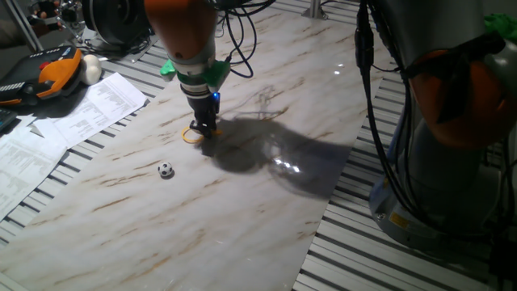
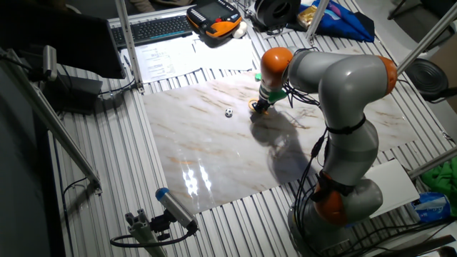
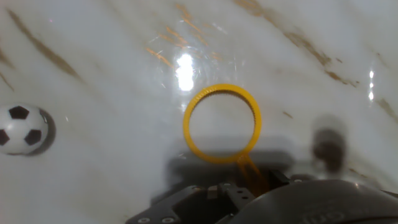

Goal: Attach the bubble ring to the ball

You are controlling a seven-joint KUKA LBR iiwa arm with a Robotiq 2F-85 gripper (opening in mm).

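Note:
The bubble ring [image 3: 222, 123] is a thin yellow-orange hoop lying flat on the marble board [image 1: 266, 202], with its short handle pointing back under the hand. My gripper [image 1: 205, 129] stands straight down at the ring's [image 1: 193, 135] right side, tips at the board, and its jaws are part open at the handle. The soccer-patterned ball [image 1: 165, 170] sits apart on the board, left of and nearer than the ring. In the hand view it is at the left edge [image 3: 22, 129]. In the other fixed view the ball [image 2: 228, 113] lies left of the gripper [image 2: 258, 108].
Printed papers [image 1: 81, 113], an orange-black handset [image 1: 48, 77] and a larger cream ball [image 1: 90, 69] lie at the far left off the board. A big grey robot base [image 1: 452, 162] with cables stands at the right. A keyboard [image 2: 153, 28] is behind the board.

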